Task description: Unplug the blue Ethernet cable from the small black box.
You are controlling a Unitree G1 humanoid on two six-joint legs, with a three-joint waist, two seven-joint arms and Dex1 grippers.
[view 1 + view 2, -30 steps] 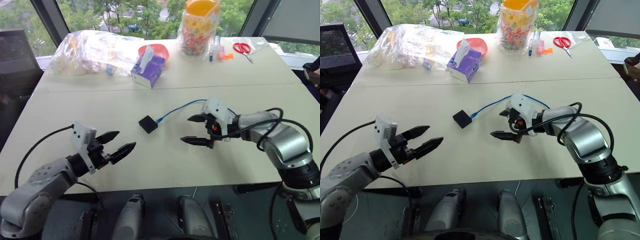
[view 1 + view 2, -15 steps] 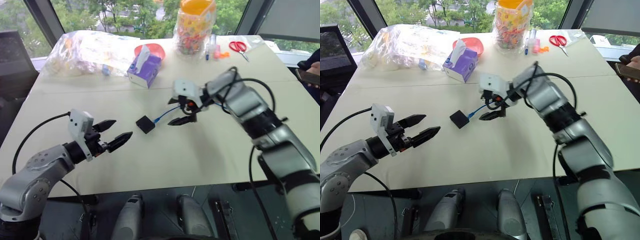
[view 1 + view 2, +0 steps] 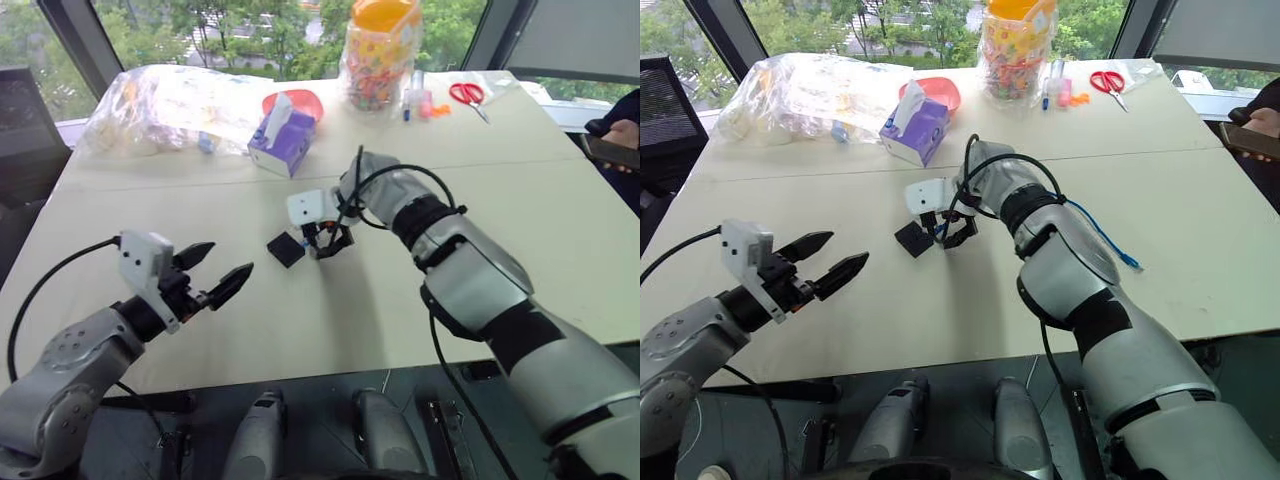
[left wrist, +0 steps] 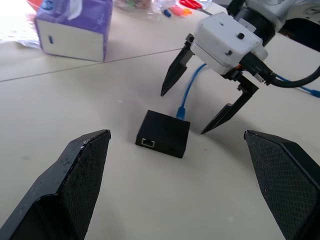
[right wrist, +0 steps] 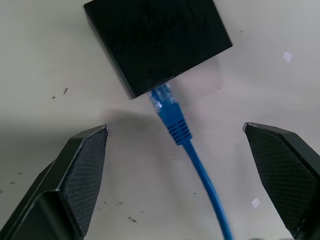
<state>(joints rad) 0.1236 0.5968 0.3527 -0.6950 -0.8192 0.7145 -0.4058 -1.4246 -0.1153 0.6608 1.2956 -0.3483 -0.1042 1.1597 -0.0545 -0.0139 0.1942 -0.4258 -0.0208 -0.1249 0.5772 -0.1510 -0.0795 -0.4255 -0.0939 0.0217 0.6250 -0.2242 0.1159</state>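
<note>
Swinging left across the desk [image 3: 520, 210], the right gripper [image 4: 207, 110] now hangs wide over the blue Ethernet cable [image 5: 175, 125], still plugged into the small black box [image 4: 163, 133] mid-desk. Left gripper [image 3: 218, 282] waits wide, near-left. Nothing is grasped yet.

Small black box [image 5: 156, 42] lying flat mid-worktop; blue Ethernet cable [image 5: 192, 155] still plugged into its right side, trailing off rightward.

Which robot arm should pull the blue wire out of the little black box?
Probably the right. Its open right gripper hangs straddling the blue Ethernet cable beside the small black box; the left gripper is farther away.
</note>
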